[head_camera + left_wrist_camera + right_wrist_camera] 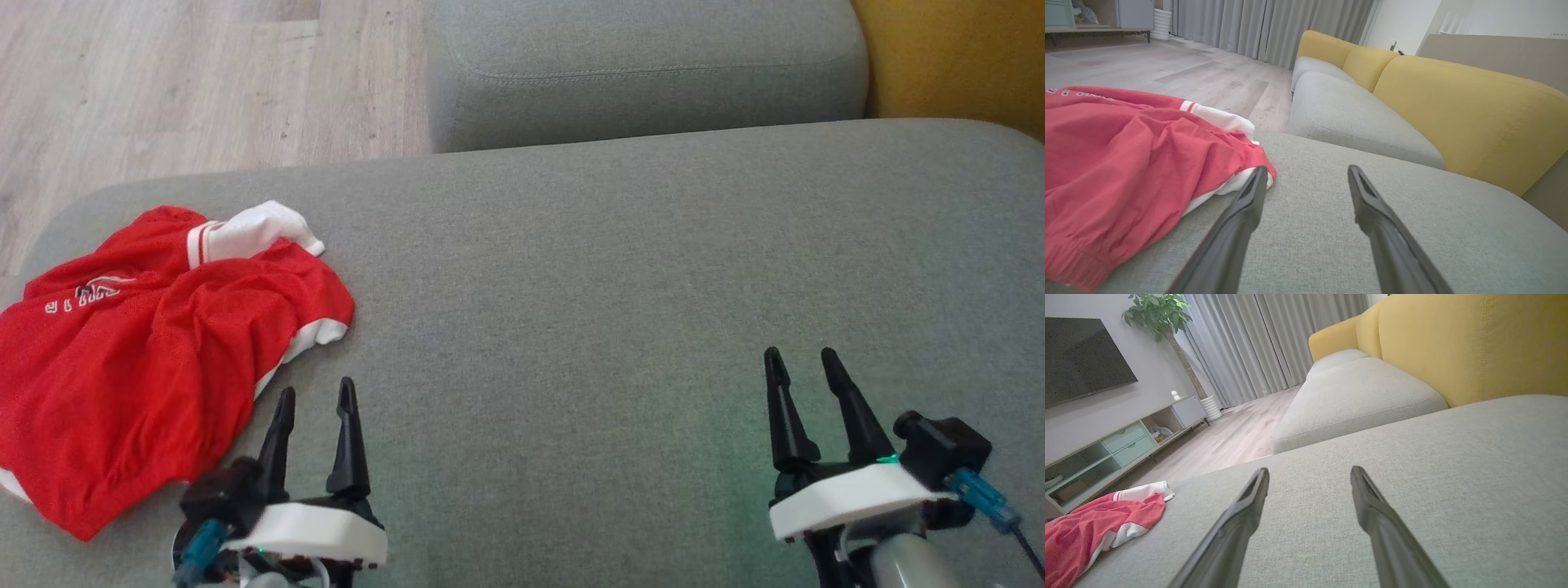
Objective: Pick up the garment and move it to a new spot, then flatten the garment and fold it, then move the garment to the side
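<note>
The garment [155, 343] is a red jersey with white trim and white lettering, lying crumpled at the left end of a grey sofa cushion [620, 286]. It also shows at the left of the left wrist view as the garment [1126, 163], and small at the lower left of the right wrist view as the garment [1098, 526]. My left gripper [317, 390] is open just right of the garment's near edge, holding nothing. In the left wrist view its left finger [1251, 196] lies close beside the white hem. My right gripper [802, 358] is open over bare cushion far to the right.
A second grey seat cushion [645, 73] lies beyond, with a yellow backrest [955, 57] at the right. Wood floor [180, 82] runs past the cushion's far-left edge. A TV cabinet [1122, 445], a TV, a plant and curtains stand across the room.
</note>
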### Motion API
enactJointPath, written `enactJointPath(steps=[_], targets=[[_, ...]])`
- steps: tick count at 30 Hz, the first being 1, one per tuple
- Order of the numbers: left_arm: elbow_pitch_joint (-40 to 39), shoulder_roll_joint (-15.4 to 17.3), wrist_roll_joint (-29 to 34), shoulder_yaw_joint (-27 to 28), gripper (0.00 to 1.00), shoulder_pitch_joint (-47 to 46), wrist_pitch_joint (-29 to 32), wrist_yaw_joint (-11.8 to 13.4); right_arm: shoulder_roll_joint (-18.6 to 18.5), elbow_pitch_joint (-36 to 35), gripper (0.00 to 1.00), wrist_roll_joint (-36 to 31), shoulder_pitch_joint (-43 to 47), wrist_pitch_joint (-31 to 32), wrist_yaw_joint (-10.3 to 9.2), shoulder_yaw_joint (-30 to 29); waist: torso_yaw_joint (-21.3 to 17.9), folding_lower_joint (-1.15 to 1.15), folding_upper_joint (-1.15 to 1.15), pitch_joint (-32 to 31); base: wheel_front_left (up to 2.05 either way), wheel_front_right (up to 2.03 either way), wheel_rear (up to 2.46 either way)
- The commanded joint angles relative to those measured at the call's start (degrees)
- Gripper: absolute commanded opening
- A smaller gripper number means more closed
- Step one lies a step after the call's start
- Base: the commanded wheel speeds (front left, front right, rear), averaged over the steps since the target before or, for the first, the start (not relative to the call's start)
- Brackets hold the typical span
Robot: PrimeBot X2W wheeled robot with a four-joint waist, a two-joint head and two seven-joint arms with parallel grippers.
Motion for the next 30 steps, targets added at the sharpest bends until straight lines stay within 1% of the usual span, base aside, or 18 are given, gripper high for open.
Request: enactJointPath(steps=[1, 12, 17, 18, 28, 30], targets=[[-1.5, 0.3, 1.9, 0.9, 1.0, -3.3, -0.9, 0.4, -0.5, -1.7, 1.0, -2.0, -3.0, -0.9, 0.41, 0.6, 0.1, 0.0, 0.0, 0.0, 0.0, 0.0, 0.0], [0.2, 0.2, 8.9, 0.4, 1.0, -4.0, -2.7, 1.1, -0.3, -1.6, 1.0, -11.5, -3.0, -2.8, 0.49, 0.7, 0.3, 0.0, 0.0, 0.2, 0.0, 0.0, 0.0], [1.1, 0.1, 11.7, 0.4, 1.0, -4.3, -3.6, 2.1, -0.3, -1.7, 1.0, -15.3, -2.9, -3.6, 0.53, 1.1, 0.4, 0.0, 0.0, 0.1, 0.0, 0.0, 0.0], [1.1, 0.1, 11.7, 0.4, 1.0, -4.3, -3.6, 2.1, -0.3, -1.7, 1.0, -15.3, -2.9, -3.6, 0.53, 1.1, 0.4, 0.0, 0.0, 0.1, 0.0, 0.0, 0.0], [1.2, 0.1, 17.2, -0.6, 1.0, -4.8, -5.3, 2.9, -0.3, -1.8, 1.0, -23.1, -2.9, -5.3, 0.61, 1.9, 0.4, 0.0, 0.0, 0.3, 0.0, 0.0, 0.0], [1.4, 0.1, 17.4, -0.4, 1.0, -4.9, -5.3, 2.6, -0.3, -1.7, 1.0, -23.3, -3.0, -5.4, 0.62, 2.0, 0.3, 0.0, 0.0, 0.3, 0.0, 0.0, 0.0]])
